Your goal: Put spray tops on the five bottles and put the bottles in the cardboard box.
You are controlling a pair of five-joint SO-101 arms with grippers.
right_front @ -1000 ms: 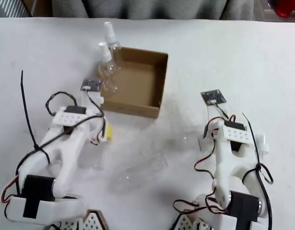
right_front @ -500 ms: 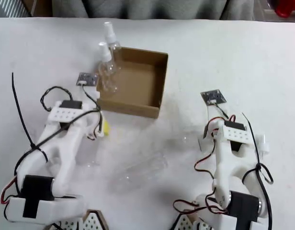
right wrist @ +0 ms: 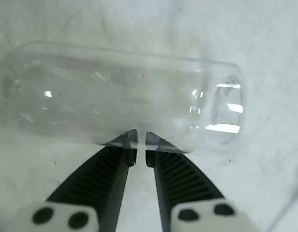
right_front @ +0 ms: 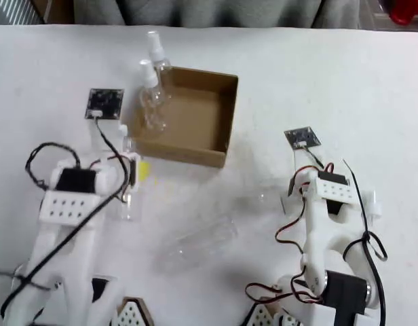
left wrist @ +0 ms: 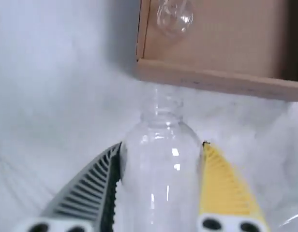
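My left gripper (right_front: 133, 173) (left wrist: 162, 146) is shut on a clear bottle (right_front: 127, 204) (left wrist: 161, 188) that has no spray top. Its open neck points at the near wall of the cardboard box (right_front: 195, 155) (left wrist: 212, 82), a short way off. Two clear bottles with white spray tops (right_front: 152, 78) lean in the box's far left corner, and one rounded bottom (left wrist: 174, 14) shows in the left wrist view. Another topless bottle (right_front: 202, 238) lies on the table between the arms. My right gripper (right wrist: 138, 137) is shut, its tips against a clear bottle (right wrist: 120, 94) lying on its side.
The white table (right_front: 331, 81) has free room right of the box and along the far side. The right arm (right_front: 328, 204) stands at the near right, with loose wires around both arms. A faint clear object (right_front: 262, 197) lies left of the right arm.
The left arm has risen, carrying the bottle with it. The right arm has kept still.
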